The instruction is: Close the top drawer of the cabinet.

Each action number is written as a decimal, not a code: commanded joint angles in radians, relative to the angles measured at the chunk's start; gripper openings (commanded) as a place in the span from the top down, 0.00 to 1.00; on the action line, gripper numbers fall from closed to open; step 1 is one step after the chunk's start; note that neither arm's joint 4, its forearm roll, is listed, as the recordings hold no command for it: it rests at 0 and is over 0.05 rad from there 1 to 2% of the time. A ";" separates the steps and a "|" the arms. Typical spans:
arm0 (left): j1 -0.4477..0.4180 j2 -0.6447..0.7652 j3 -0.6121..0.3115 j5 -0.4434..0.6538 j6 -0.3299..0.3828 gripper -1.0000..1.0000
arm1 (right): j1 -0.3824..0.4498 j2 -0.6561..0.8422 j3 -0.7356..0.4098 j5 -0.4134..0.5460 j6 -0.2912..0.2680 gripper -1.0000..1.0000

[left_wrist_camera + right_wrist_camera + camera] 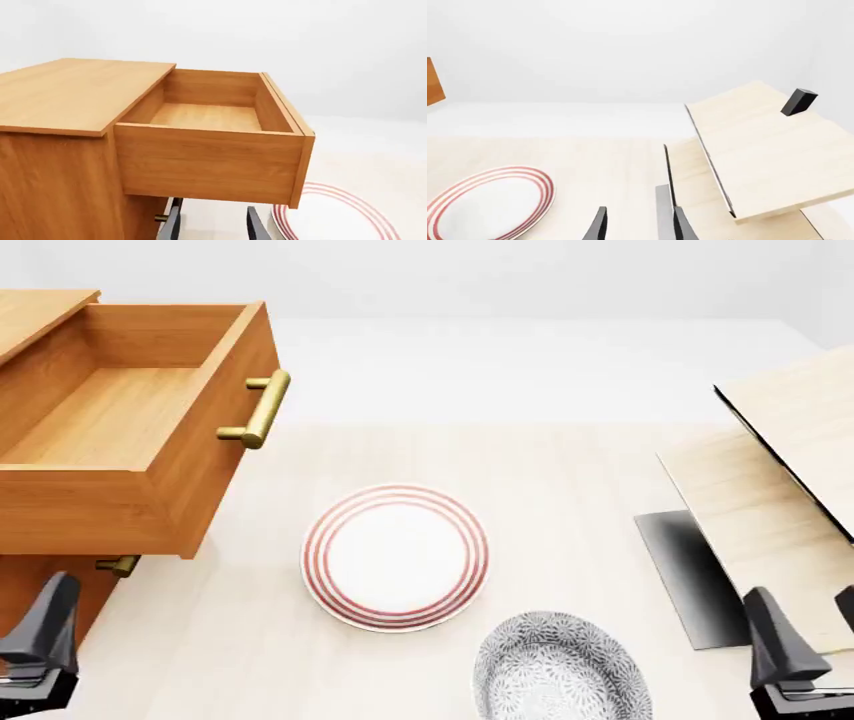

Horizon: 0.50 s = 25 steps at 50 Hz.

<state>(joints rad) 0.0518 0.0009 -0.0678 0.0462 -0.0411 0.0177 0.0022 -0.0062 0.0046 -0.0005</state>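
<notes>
Cabinet fills the left edge of the front view, and its top drawer stands pulled far out into the upper left of that frame, empty inside, its plain front facing right with the brass handle on it. Under the drawer a second small brass handle peeps out from the lower drawer; a push aimed too low would likely meet that one or the cabinet body and leave the top drawer open.

Pale wood panels lean at the right of the frame, well apart from the drawer. The red-ringed plate lies at centre, just right of the drawer's front, with the grey patterned plate at lower centre; an arm swinging low toward the drawer front could knock either.

The left gripper sits at the lower left corner, on the near side of the drawer, fingers parted and holding nothing. If it rises straight up, it would probably clear the drawer's underside. The right gripper, lower right, is likewise spread and empty. A push off-centre on the front may skew the drawer and jam it.
</notes>
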 commanded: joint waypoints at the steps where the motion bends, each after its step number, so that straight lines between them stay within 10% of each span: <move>1: -0.109 -0.001 -0.034 0.048 -0.126 0.00 | -0.018 0.006 0.002 -0.006 0.002 0.00; 2: -0.128 -0.001 -0.009 0.018 -0.157 0.00 | -0.017 0.006 0.001 -0.006 0.000 0.00; 4: -0.187 -0.001 0.068 -0.103 0.164 0.00 | -0.018 0.005 0.003 -0.006 0.003 0.00; 5: -0.147 -0.001 0.068 -0.033 0.191 0.00 | -0.018 0.006 0.003 -0.006 0.005 0.00; 7: -0.202 0.004 0.068 -0.013 -0.062 0.00 | -0.017 0.005 0.003 -0.006 0.002 0.00; 10: -0.238 -0.001 0.067 -0.094 0.180 0.00 | -0.017 0.005 0.002 -0.006 0.003 0.00; 15: -0.105 0.010 0.068 -0.083 0.031 0.00 | -0.017 0.006 0.001 -0.005 0.002 0.00; 17: -0.105 0.000 0.068 -0.082 0.123 0.00 | -0.017 0.006 0.001 -0.005 0.004 0.00; 25: -0.155 0.000 0.068 -0.100 0.123 0.00 | -0.017 0.007 0.000 -0.004 0.004 0.00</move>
<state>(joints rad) -0.0841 0.0042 -0.0079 -0.0455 0.0428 0.0016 0.0076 -0.0054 0.0003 0.0029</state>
